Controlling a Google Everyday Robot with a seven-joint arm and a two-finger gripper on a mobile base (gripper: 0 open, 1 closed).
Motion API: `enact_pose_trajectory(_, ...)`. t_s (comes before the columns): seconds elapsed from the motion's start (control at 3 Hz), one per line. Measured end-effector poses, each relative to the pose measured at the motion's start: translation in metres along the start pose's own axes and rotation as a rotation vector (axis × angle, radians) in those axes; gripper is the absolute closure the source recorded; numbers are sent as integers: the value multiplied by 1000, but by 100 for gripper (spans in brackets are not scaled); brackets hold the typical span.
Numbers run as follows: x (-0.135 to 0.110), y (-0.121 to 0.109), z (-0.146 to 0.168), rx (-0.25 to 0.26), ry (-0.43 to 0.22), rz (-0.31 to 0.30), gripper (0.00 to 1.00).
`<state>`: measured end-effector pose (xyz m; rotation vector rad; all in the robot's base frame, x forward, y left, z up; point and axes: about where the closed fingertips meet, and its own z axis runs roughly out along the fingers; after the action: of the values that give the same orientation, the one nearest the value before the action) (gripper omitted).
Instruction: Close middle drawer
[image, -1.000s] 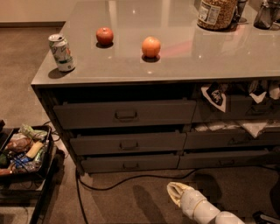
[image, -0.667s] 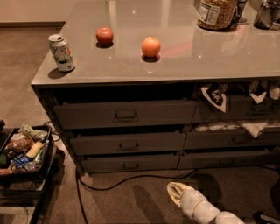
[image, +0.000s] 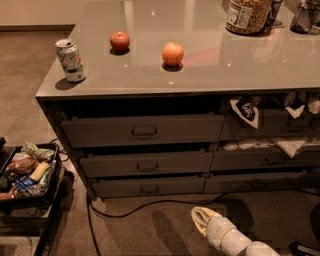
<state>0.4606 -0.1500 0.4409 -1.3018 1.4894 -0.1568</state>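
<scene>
Our chief worry is a push on the wrong front. The tool (image: 199, 218) sits low in the bottom of the frame, right of centre, well above the floor (image: 135, 232). We cannot tell how far open it is, and we see nothing in its hold. The front nearest to it is the bottom drawer (image: 149, 186), not the one we want, so a straight reach forward would likely meet that one first. The top drawer (image: 142, 130) has a similar pull and also stands out from the cabinet, so rising too far would bring the same mistake.

A second risk is a push well off centre. The drawer is wide, and pressure near one end could skew it on its runners and jam it before it is home. Striking the small handle (image: 147, 166) at an angle might make the tool slip off. The cable (image: 150, 204) lying on the floor along the foot of the cabinet could catch the base as it moves in.

The middle drawer (image: 115, 165) lies in the centre-left of the frame, under the worktop (image: 225, 70), between the other two fronts. A dark gap above it suggests it is partly out. It is up and to the left of the tool, well apart from it, with the bottom drawer between them.
</scene>
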Motion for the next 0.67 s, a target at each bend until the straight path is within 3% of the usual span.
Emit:
enact_pose_trajectory(0.33,0,0,0,0,0,0,13)
enact_pose_trajectory(0.67,0,0,0,0,0,0,0)
